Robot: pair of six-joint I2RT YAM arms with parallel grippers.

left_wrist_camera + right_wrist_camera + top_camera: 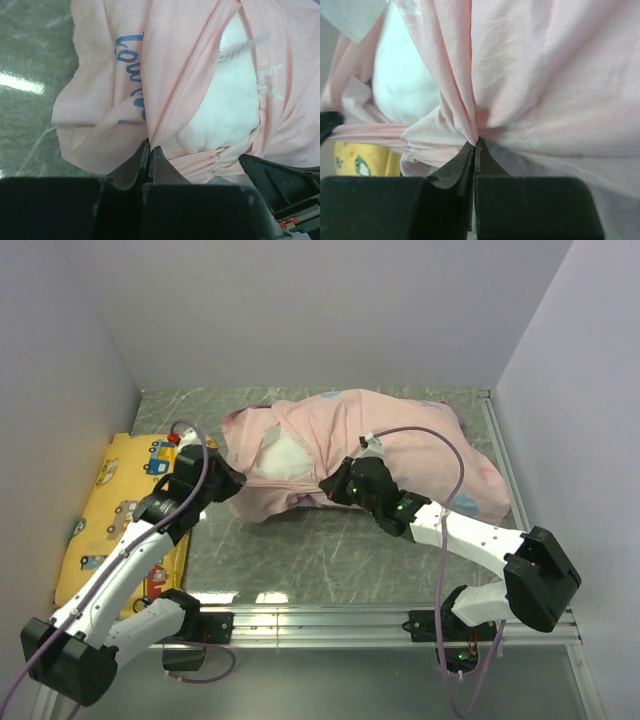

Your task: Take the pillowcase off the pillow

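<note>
Top view, items by size.

1. table (330, 550) – grey marbled top; carries all below.
2. case (430, 440) – pale pink, plain reverse mostly outward, lying rumpled across the far half of table. Mouth gapes at its left-centre, toward the arms. L wrist view shows blue lettering and a white snowflake on it.
3. pillow (285, 453) – white, inside case. Only a patch shows through the mouth; the bulk is covered, off to the right.
4. yellow pillow (120, 500) – vehicle print, flat at table's left edge, just beside case's left end, partly under L arm. Not part of the job.
5. R claw (332, 487) – closed, pinching a gathered fold of case at the near rim of the mouth, right of the white patch. Wrist view: cloth puckers into the tips.
6. L claw (230, 480) – closed on case at the mouth's left lip; a fold runs into the tips, no gap betw. fingers.

Step in hand (est.): both grips set on the mouth edge; stripping barely begun, pillow approx. all inside.

Next move needs: lips drawn apart to widen the mouth, then case peeled back over pillow. Nothing pins pillow, so it may drag along w/ the cloth. Grips must stay on fabric only.
</note>
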